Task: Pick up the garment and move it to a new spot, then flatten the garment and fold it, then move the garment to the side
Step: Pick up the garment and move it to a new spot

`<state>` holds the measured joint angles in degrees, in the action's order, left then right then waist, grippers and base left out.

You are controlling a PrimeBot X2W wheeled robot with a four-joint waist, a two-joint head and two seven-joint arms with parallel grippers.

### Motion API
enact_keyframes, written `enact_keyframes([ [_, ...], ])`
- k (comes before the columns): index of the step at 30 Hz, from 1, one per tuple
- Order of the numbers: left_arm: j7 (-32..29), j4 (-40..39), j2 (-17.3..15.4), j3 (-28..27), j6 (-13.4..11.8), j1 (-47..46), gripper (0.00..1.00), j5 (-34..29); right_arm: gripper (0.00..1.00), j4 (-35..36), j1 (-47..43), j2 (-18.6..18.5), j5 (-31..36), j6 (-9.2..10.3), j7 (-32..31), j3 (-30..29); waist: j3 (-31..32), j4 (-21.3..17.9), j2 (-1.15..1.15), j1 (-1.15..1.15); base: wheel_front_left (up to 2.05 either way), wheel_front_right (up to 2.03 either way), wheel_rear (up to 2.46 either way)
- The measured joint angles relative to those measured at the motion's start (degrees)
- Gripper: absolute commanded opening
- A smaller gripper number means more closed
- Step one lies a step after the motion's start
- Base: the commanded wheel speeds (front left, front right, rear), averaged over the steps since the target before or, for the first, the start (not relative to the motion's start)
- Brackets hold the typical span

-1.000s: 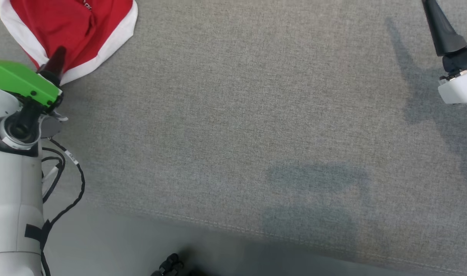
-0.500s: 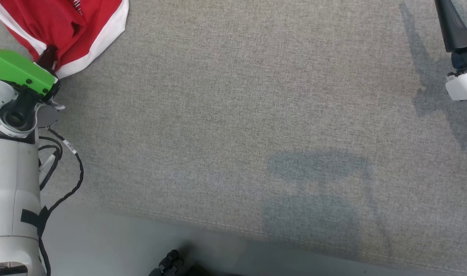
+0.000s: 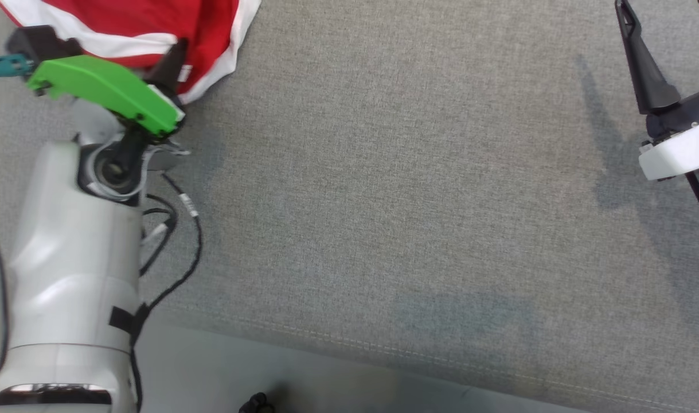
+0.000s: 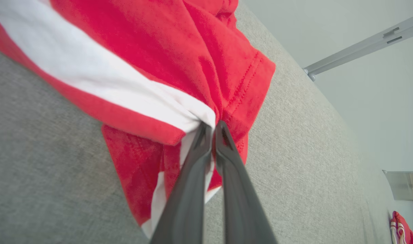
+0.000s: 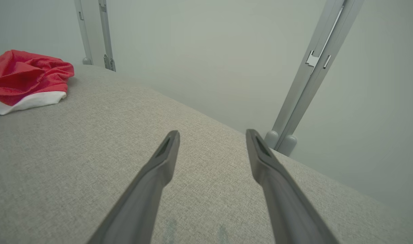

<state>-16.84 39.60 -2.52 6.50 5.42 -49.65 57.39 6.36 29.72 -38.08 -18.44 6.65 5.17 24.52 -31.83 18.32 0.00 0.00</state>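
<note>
Now that the left gripper, gaping a second ago, pinches the garment | lift looks ready | right gripper wide, empty.

The head view's top edge cuts off the garment; its folds bury my left pincer's tips. A red-and-white scrap far off is too small to tell.
</note>
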Motion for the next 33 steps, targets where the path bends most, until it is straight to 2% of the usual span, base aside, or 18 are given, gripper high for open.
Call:
enact_keyframes([
  [4, 0.08, -1.77, 2.24, 3.64, 0.69, 0.08, 0.0, -0.03, 1.0, -1.1, -0.73, 1.93, -0.8, 0.0, 1.46, 0.35, 2.09, -0.35, 0.0, 0.0, 0.0, 0.0, 0.0],
  [10, -0.44, -4.58, 2.33, 10.63, 1.15, 0.77, 0.0, -1.23, 1.0, -2.32, -1.1, 5.34, -1.43, 0.01, 3.23, 2.16, 5.04, -2.25, 0.0, 0.0, 0.0, 0.0, 0.0],
  [17, -2.13, -7.6, 2.02, 18.72, 1.18, 2.47, 0.0, -1.55, 1.0, -3.85, -1.48, 8.05, -2.14, 0.1, 4.99, 2.67, 7.33, -6.91, 0.0, 0.0, 0.0, 0.0, 0.0],
  [21, -3.3, -11.38, 1.33, 26.73, 1.2, 3.44, 0.0, 3.94, 1.0, -4.97, -3.18, 9.36, -2.31, 0.44, 5.73, 2.42, 8.49, -9.95, 0.0, 0.0, 0.0, 0.0, 0.0],
  [29, -3.78, -18.2, 1.05, 40.52, 0.94, 3.54, 0.0, 8.09, 1.0, -5.87, -5.38, 10.96, -2.32, 0.44, 6.59, 0.9, 10.47, -16.41, 0.0, 0.0, 0.0, 0.0, 0.0],
  [33, -3.18, -20.38, 0.68, 45.37, -1.3, 3.46, 0.0, 9.38, 1.0, -6.03, -6.2, 11.48, -2.32, 0.45, 6.91, 0.27, 11.2, -19.74, 0.0, 0.0, 0.0, 0.0, 0.0],
])
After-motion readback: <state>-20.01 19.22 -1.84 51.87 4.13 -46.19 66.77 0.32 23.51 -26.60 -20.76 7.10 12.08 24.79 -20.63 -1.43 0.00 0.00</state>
